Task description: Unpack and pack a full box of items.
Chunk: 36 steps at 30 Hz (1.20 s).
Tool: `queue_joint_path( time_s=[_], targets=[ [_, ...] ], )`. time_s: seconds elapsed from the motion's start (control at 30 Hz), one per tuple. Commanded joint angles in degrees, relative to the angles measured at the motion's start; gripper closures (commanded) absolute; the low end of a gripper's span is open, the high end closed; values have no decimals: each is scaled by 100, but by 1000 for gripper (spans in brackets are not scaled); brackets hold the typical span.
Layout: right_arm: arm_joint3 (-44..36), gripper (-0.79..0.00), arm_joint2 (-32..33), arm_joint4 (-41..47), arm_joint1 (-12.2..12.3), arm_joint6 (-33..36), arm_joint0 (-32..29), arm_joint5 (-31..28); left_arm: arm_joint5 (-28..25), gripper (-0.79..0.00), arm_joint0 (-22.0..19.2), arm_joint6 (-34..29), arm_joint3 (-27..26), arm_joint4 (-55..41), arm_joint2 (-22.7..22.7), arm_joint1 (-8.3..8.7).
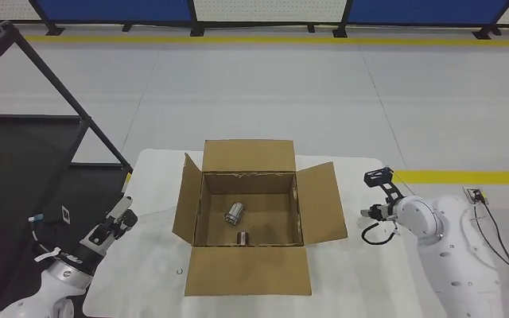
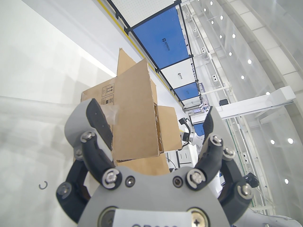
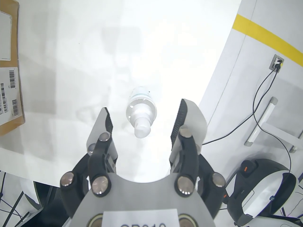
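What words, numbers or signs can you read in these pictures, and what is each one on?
Cardboard box side: two-arrow pictogram, no legible words.
Labels on the box: barcodes, digits too small.
Tags on left gripper and right gripper: cut off at picture edge.
Wall panels: logo print, cut off or too small.

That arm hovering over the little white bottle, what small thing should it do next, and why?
Probably ease the right pincer down around the white bottle and close it. Its jaws stand open, and the bottle sits on the table centred between them, ungripped, cap toward the pincer. The open box nearby has room for it.
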Motion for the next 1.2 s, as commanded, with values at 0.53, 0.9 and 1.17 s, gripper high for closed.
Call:
queue_joint_path(
  time_s=[0.53, 0.9, 1.17],
  targets=[
    [-2982, -785, -1097, -261, -50, 373, 738, -253, -40, -785, 78, 215, 322, -124, -236, 51],
    [-712, -785, -3316, 1022, -643, 145, 2688, -564, -121, -785, 206, -151, 664, -687, -567, 126],
    [1218, -785, -4519, 1999, -1310, -800, 3492, -578, 11, -785, -67, -360, 954, -833, -668, 214]
  ],
)
